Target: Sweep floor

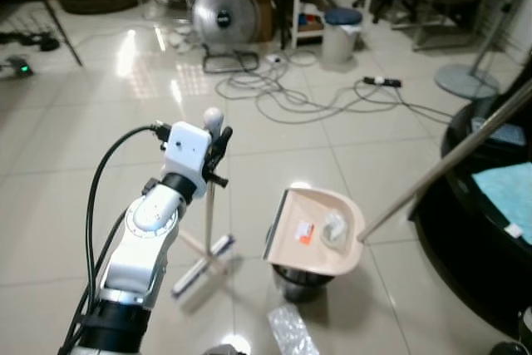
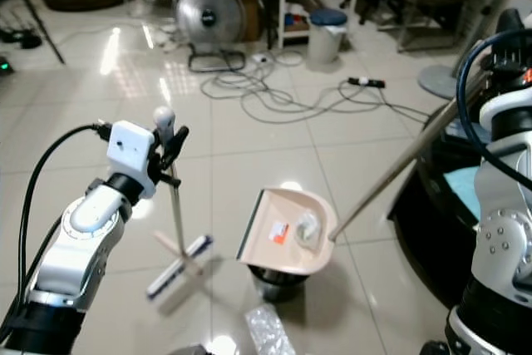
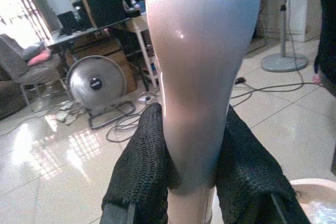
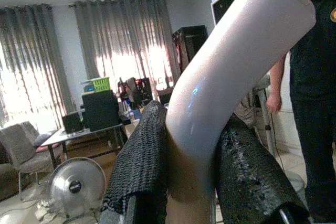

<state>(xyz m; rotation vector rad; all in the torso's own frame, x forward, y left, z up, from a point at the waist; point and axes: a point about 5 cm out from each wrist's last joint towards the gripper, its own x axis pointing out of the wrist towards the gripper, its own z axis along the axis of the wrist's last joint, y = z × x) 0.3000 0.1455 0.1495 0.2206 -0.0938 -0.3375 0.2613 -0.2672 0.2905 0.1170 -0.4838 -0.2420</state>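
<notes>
Left wrist view: two black fingers (image 3: 139,171) press against either side of a pale glossy broom handle (image 3: 202,77), with no gap showing between pads and handle. Head views: the left gripper (image 1: 218,143) holds that handle close to its rounded top; the thin shaft runs down to the broom head (image 1: 202,268), which rests on the tiled floor (image 1: 100,130) just left of the dustpan (image 1: 320,226).

Right wrist view: the right gripper's black fingers (image 4: 137,166) close on a bent pale handle (image 4: 231,61); a person in dark clothing (image 4: 310,93) stands behind it. Right eye view: the right arm (image 2: 503,205) is at the right edge, and the long metal dustpan handle (image 2: 399,172) slopes from it down to the cream pan.

Dustpan contents: a crumpled clear wrapper and a small orange-and-white label, its writing too small to read. A clear plastic scrap (image 1: 287,330) lies on the tiles just before the pan.

Background: a round floor fan (image 1: 223,14) with an unreadable hub badge, loose cables (image 1: 307,101), a power strip (image 1: 382,81), a small bin with a blue lid (image 1: 341,35). The wrist views add curtained windows (image 4: 121,61) and a desk with dark equipment.
</notes>
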